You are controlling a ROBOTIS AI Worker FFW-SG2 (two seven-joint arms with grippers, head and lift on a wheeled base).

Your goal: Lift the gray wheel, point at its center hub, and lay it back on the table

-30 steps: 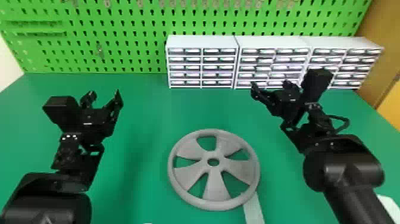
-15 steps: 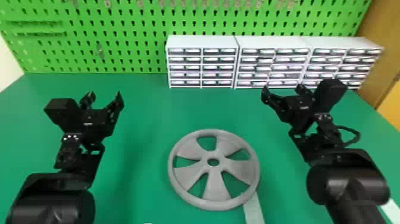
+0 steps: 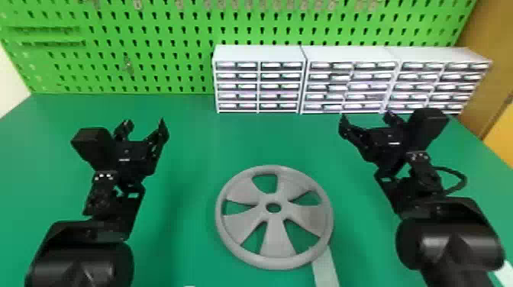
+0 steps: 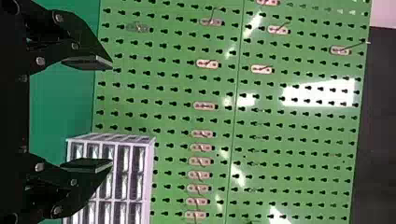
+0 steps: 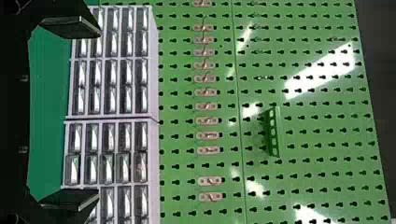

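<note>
The gray wheel (image 3: pixel 278 242) lies flat on the green table (image 3: pixel 191 133), its round center hub (image 3: pixel 273 207) facing up. To its left and farther back, my left gripper (image 3: pixel 145 128) is held over the table, fingers spread and empty; the left wrist view shows the same wide gap at the left gripper (image 4: pixel 112 114). On the wheel's other side, back and right, my right gripper (image 3: pixel 366 120) is also open with nothing held. Both fingers of the right gripper (image 5: pixel 99 114) stand well apart in the right wrist view.
White drawer cabinets (image 3: pixel 259 53) stand along the table's back edge, before a green pegboard (image 3: pixel 152 61). A pale strip (image 3: pixel 325 269) reaches from under the wheel's near right rim to the front.
My right arm has shifted to the right and slightly back toward the robot, and its gripper has turned a little. The left arm has drifted slightly right. The wheel has stayed put.
</note>
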